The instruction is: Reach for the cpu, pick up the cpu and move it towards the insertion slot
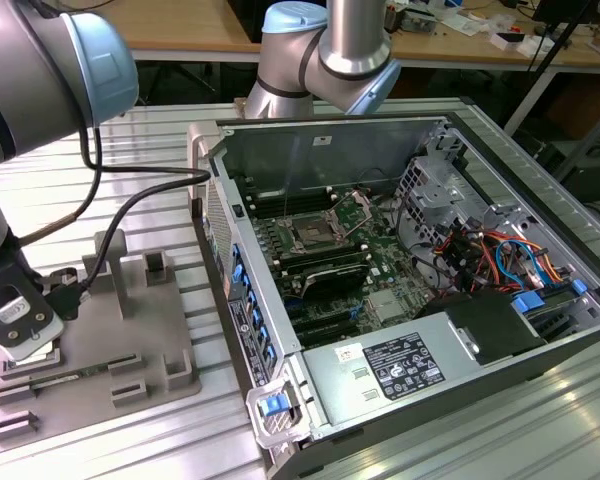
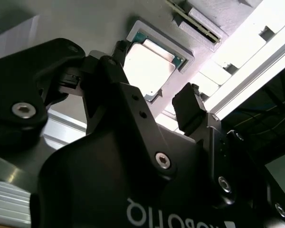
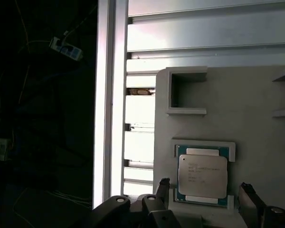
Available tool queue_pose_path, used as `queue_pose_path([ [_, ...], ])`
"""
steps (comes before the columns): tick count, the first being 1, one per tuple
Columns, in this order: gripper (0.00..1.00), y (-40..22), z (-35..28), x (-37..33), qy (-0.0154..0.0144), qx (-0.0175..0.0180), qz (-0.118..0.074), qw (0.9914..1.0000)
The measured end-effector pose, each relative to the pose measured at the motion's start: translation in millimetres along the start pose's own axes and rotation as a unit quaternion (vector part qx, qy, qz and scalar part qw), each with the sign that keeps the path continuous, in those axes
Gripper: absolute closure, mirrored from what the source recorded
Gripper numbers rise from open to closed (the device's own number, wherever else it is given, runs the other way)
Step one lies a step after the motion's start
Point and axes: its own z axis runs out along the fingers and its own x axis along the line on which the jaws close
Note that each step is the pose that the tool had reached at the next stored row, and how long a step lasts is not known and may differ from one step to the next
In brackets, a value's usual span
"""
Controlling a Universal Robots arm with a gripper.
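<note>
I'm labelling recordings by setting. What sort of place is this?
Most likely a robotics lab or workshop: a robot arm works at a slatted aluminium table holding an opened computer case and a grey parts fixture, with cluttered wooden workbenches behind.

arm (image 1: 350,40): silver tubes, pale blue joint caps
claw (image 2: 152,71): chunky matte black, silver hex screws
cable (image 1: 130,203): black, pretty thick

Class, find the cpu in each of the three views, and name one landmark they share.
Exterior view: under the gripper, on the grey tray at the exterior view's left.
First wrist view: cpu in its tray recess, between the jaws.
Second wrist view: cpu in the same recess, between the open jaws.
Shared landmark: the grey tray.
</note>
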Motion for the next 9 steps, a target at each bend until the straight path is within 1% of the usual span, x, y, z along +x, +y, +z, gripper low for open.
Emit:
queue_pose_path([
  [1,0.33,1.1,0.9,-0.3,0.0,0.0014,0.0,1.0],
  [3,0.33,2.1,3.2,-0.8,0.0,0.0014,0.0,1.0],
  [6,0.33,2.5,5.1,-0.8,0.0,0.0014,0.0,1.0],
  [9,0.33,6.9,7.2,-1.0,0.0,0.0014,0.0,1.0],
])
